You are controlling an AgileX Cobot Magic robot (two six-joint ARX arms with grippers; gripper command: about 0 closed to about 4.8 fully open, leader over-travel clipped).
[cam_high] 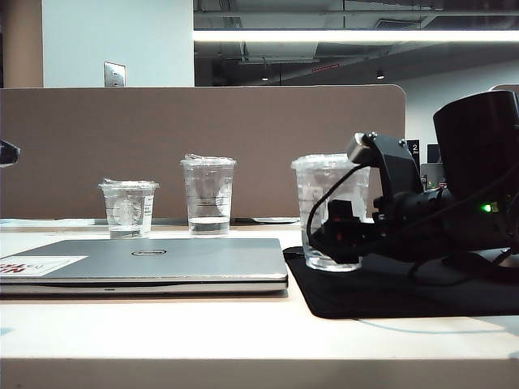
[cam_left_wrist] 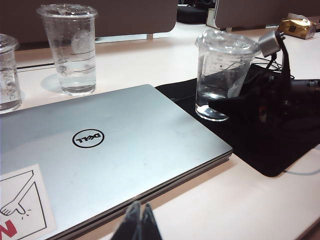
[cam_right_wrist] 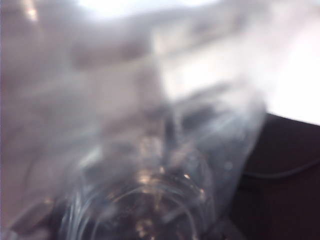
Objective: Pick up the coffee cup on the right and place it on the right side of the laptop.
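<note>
The coffee cup (cam_high: 328,212) stands right of the laptop (cam_high: 162,261) on the black mat (cam_high: 405,296), the right tool (cam_high: 340,235) spread around its base, apparently still to let go and withdraw, while the left tool (cam_left_wrist: 137,222), fingers together, idles over the counter (cam_high: 243,332).

Bare desk (cam_high: 243,328) lies open along its front edge; the laptop (cam_high: 154,263), black mat (cam_high: 405,296) and 3 cups block behind.

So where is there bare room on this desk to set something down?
Free: desk strip in front of the laptop and black mat; mat's near part. Crowded: the right hand at the cup. Left hand hangs over the laptop's edge.
</note>
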